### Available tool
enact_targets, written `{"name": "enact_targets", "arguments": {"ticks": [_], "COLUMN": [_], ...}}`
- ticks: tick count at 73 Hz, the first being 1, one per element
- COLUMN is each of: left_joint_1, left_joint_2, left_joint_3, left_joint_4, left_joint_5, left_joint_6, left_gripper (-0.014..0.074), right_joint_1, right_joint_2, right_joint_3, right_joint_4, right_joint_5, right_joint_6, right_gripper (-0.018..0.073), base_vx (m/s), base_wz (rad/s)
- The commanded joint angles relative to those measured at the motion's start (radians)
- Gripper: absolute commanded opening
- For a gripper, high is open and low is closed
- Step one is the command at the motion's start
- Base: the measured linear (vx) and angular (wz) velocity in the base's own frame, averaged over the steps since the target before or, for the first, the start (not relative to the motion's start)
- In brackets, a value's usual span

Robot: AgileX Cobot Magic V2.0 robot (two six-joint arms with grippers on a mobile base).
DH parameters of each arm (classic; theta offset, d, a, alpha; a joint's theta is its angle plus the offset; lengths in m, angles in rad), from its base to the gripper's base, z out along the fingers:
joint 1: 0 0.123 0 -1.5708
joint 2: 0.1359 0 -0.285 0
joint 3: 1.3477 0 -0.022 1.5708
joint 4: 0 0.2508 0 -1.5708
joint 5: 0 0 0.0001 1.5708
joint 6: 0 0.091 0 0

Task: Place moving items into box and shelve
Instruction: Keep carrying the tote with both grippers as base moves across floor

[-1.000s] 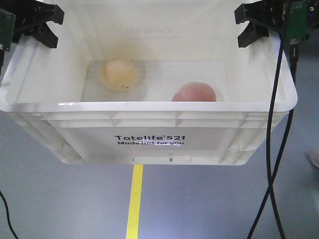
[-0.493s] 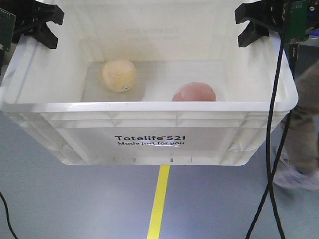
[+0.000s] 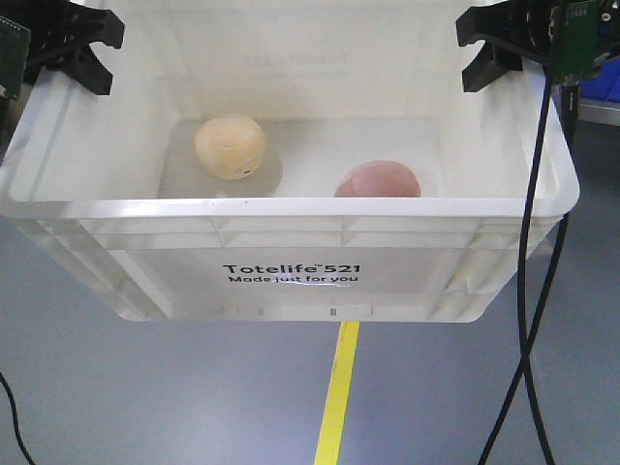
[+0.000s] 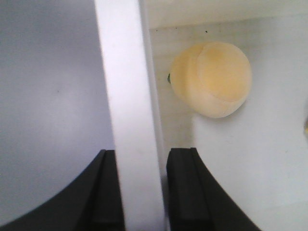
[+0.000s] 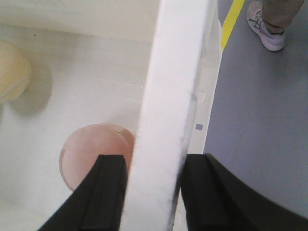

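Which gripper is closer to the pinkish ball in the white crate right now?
Right. The right gripper clamps one side wall of the crate, just beside the pinkish ball; the left gripper clamps the opposite wall, next to the cream ball.

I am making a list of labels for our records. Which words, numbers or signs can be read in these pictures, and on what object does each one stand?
"Totelife 521": black print on the front wall of the white crate; a tiny mark after "Totelife" is too small to read.
"Made just for you": black print directly below it, on the same wall.
There is also a faint grey print on the far wall, too pale to read.
The wrist views show no text.
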Motion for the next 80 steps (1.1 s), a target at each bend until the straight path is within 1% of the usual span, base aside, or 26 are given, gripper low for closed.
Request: {"name": "enact_targets", "arguments": {"ticks": [1, 36, 80], "left_joint_1": [-0.015, -0.015, -0.015], "left_joint_2": [-0.055, -0.055, -0.055], "left_joint_3": [-0.044, -0.044, -0.044], "left_joint_4": [-0.11, -0.11, -0.11], "left_joint_5": [-0.108, -0.108, -0.108], "left_joint_6": [-0.001, -0.001, -0.001], "left_gripper": [-0.0017, -0.0017, -0.0017], "right_joint_1": [0.01, 0.01, 0.01], "right_joint_2": [-0.059, -0.059, -0.059], "right_joint_3": [-0.043, -0.043, -0.043], "right_joint_4": [0.124, 0.123, 0.122], "right_joint_5": [-0.112, -0.112, -0.113], "right_joint_6": [-0.021, -0.021, -0.021], "right_gripper": [-0.0011, -0.0011, -0.0011], "base_vx": [0.46, 0.5, 0.56], "base_wz": [0.05, 0.08, 0.06]}}
